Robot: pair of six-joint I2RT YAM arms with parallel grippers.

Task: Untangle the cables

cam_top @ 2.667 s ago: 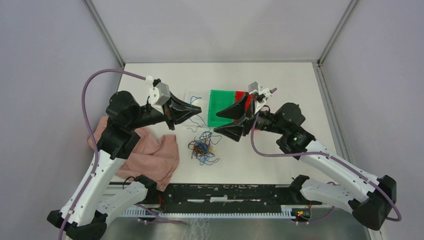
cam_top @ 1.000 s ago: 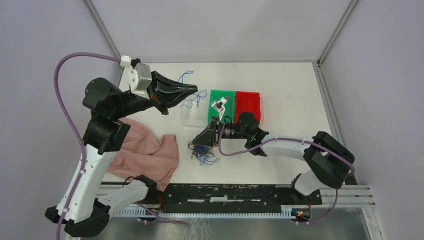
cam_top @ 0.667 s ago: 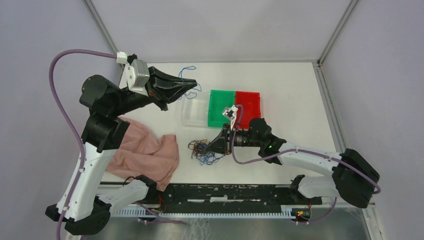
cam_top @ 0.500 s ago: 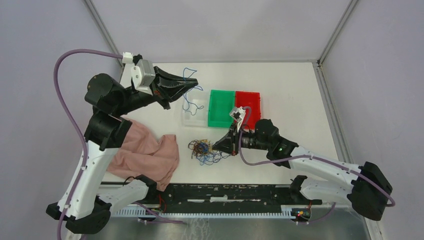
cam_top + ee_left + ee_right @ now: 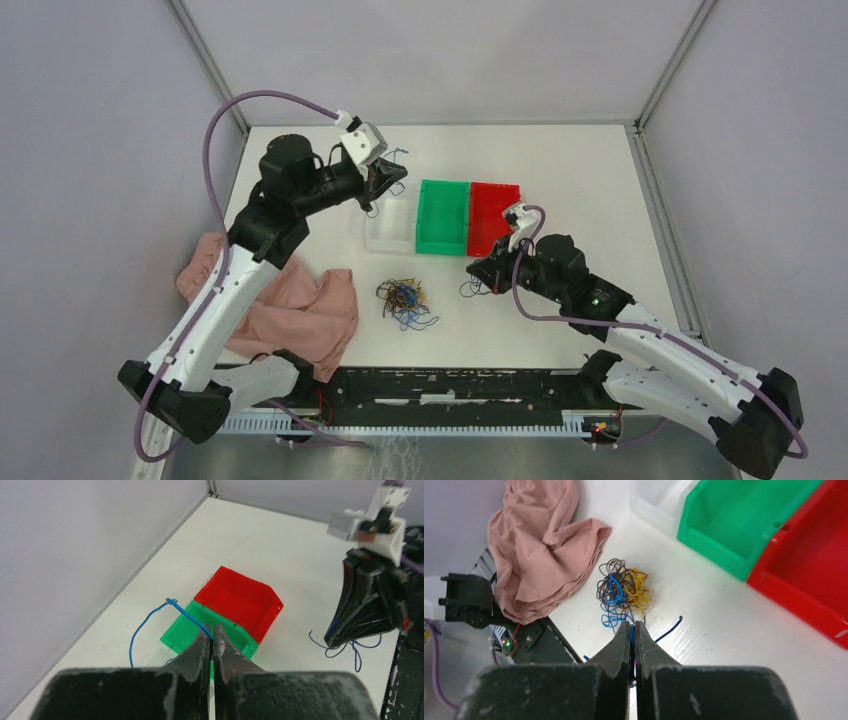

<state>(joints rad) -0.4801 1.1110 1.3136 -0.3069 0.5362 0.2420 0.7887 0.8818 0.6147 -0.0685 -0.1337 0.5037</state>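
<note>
- pink cloth (image 5: 290, 305): crumpled on the table, near-side and well back from the left gripper (image 5: 392, 180). It plays no part in this step.
- left gripper: the fingers are pressed together and pinch one blue cable (image 5: 192, 621) at the tips. The rest arcs out ahead of the tips and droops down their left side, hanging free in the air.
- clear bin (image 5: 385, 232): sits just under and near-side of the left fingertips. The green bin (image 5: 443, 218) touches it on the far side from that hand, and the red bin (image 5: 493, 215) comes next in the row.
- tangle (image 5: 402, 297): blue, yellow and brown loops in one clump on the table. It lies well apart from the left gripper, and off to the left of the right gripper (image 5: 478, 268), not touching it.
- right gripper: well above the table, near-side of the green/red seam. The fingers are closed tight on a dark blue strand (image 5: 670, 627), whose loose end pokes out to the right of the tips.
- Whether that strand is fully free of the clump, we cannot tell.
- Step, as we judge it: each hand holds a single strand pulled out of the tangle, and most of the clump is left to do.
- Next, as we judge it: the left gripper should lower over a bin and release, though we cannot tell which bin. The right gripper should lift slowly, so that a snag does not drag the clump.
</note>
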